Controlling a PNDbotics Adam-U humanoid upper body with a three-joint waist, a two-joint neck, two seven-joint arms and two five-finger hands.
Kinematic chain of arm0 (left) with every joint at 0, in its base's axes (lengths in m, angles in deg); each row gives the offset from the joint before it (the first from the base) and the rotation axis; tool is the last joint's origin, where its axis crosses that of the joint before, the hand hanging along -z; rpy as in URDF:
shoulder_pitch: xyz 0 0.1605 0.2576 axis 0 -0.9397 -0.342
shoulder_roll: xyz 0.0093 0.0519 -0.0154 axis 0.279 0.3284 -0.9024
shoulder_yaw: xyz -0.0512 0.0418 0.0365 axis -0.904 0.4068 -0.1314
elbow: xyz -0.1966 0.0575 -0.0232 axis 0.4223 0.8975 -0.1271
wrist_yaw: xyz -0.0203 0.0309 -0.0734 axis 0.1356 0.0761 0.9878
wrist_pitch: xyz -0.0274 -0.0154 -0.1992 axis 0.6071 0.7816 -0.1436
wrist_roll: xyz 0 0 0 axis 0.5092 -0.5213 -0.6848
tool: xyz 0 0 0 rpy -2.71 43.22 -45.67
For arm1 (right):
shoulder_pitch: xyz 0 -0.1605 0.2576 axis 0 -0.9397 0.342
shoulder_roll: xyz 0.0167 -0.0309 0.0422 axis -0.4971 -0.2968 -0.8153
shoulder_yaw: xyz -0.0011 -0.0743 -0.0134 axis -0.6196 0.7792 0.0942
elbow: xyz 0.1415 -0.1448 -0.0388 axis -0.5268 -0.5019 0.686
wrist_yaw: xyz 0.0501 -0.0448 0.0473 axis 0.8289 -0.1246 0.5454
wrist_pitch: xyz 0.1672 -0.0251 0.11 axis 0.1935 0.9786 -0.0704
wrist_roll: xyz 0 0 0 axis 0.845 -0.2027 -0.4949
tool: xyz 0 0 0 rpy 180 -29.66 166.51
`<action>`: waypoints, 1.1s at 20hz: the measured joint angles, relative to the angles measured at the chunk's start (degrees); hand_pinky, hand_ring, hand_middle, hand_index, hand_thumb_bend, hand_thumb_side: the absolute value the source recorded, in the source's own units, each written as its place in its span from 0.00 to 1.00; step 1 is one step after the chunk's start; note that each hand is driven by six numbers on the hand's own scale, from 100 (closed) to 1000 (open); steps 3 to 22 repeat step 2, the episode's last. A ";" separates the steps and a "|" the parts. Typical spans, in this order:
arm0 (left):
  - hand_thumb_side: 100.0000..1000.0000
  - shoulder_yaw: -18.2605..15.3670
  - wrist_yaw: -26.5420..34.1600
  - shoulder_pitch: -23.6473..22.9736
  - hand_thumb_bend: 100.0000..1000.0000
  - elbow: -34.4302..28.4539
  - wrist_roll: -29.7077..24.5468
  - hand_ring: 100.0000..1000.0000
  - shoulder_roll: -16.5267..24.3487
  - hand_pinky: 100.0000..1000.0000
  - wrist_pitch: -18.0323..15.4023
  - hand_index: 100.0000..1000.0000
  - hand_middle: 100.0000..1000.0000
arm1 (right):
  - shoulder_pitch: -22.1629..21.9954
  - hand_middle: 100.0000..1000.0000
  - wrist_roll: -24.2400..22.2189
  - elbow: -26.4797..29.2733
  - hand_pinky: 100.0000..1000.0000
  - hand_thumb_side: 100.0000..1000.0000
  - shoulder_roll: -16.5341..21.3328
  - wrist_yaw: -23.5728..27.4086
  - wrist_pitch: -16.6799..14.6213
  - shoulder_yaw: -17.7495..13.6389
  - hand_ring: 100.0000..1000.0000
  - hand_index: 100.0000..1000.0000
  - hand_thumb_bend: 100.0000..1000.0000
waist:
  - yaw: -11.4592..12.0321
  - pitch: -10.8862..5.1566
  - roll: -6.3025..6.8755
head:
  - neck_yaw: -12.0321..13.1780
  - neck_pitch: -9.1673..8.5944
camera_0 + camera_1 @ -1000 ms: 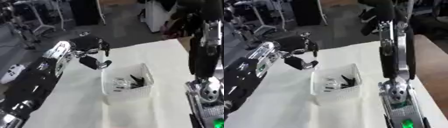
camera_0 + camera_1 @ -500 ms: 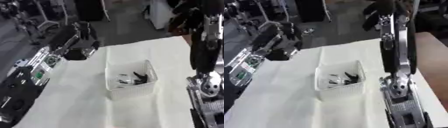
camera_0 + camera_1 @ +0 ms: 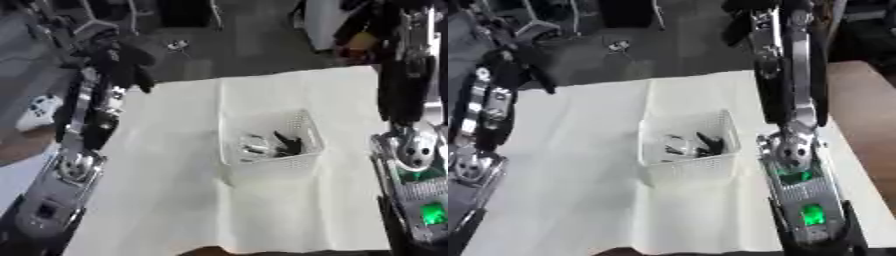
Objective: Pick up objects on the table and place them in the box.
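Looking down, we see the box [image 3: 273, 141] mid-table holding dark and pale objects [image 3: 267, 145]. Our left hand [image 3: 122, 62] hangs beyond the table's far-left edge, fingers unreadable; swinging back carelessly could knock the box.

The black left hand [image 3: 127, 62] is raised and drawn back from the white mesh plastic box [image 3: 271, 142] to the desk's [image 3: 175, 200] far left edge.

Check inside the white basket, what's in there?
Inside the white basket lie a few small dark and silvery objects, bunched near the middle. What each one is cannot be told, and the near wall hides the floor behind it.
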 measured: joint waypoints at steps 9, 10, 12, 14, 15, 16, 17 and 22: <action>0.93 -0.26 1.15 -0.28 0.12 -2.26 -1.19 0.39 -0.26 0.32 0.08 0.59 0.53 | 0.00 0.43 0.07 0.00 0.29 1.00 0.46 0.15 0.00 -0.23 0.32 0.68 0.38 | 0.35 0.08 -0.49 | -1.19 -1.13; 0.93 -0.26 1.15 -0.28 0.12 -2.26 -1.19 0.39 -0.26 0.32 0.08 0.59 0.53 | 0.00 0.43 0.07 0.00 0.29 1.00 0.46 0.15 0.00 -0.23 0.32 0.68 0.38 | 0.35 0.08 -0.49 | -1.19 -1.13; 0.93 -0.26 1.15 -0.28 0.12 -2.26 -1.19 0.39 -0.26 0.32 0.08 0.59 0.53 | 0.00 0.43 0.07 0.00 0.29 1.00 0.46 0.15 0.00 -0.23 0.32 0.68 0.38 | 0.35 0.08 -0.49 | -1.19 -1.13; 0.93 -0.26 1.15 -0.28 0.12 -2.26 -1.19 0.39 -0.26 0.32 0.08 0.59 0.53 | 0.00 0.43 0.07 0.00 0.29 1.00 0.46 0.15 0.00 -0.23 0.32 0.68 0.38 | 0.35 0.08 -0.49 | -1.19 -1.13; 0.93 -0.26 1.15 -0.28 0.12 -2.26 -1.19 0.39 -0.26 0.32 0.08 0.59 0.53 | 0.00 0.43 0.07 0.00 0.29 1.00 0.46 0.15 0.00 -0.23 0.32 0.68 0.38 | 0.35 0.08 -0.49 | -1.19 -1.13; 0.93 -0.26 1.15 -0.28 0.12 -2.26 -1.19 0.39 -0.26 0.32 0.08 0.59 0.53 | 0.00 0.43 0.07 0.00 0.29 1.00 0.46 0.15 0.00 -0.23 0.32 0.68 0.38 | 0.35 0.08 -0.49 | -1.19 -1.13; 0.93 -0.26 1.15 -0.28 0.12 -2.26 -1.19 0.39 -0.26 0.32 0.08 0.59 0.53 | 0.00 0.43 0.07 0.00 0.29 1.00 0.46 0.15 0.00 -0.23 0.32 0.68 0.38 | 0.35 0.08 -0.49 | -1.19 -1.13; 0.93 -0.26 1.15 -0.28 0.12 -2.26 -1.19 0.39 -0.26 0.32 0.08 0.59 0.53 | 0.00 0.43 0.07 0.00 0.29 1.00 0.46 0.15 0.00 -0.23 0.32 0.68 0.38 | 0.35 0.08 -0.49 | -1.19 -1.13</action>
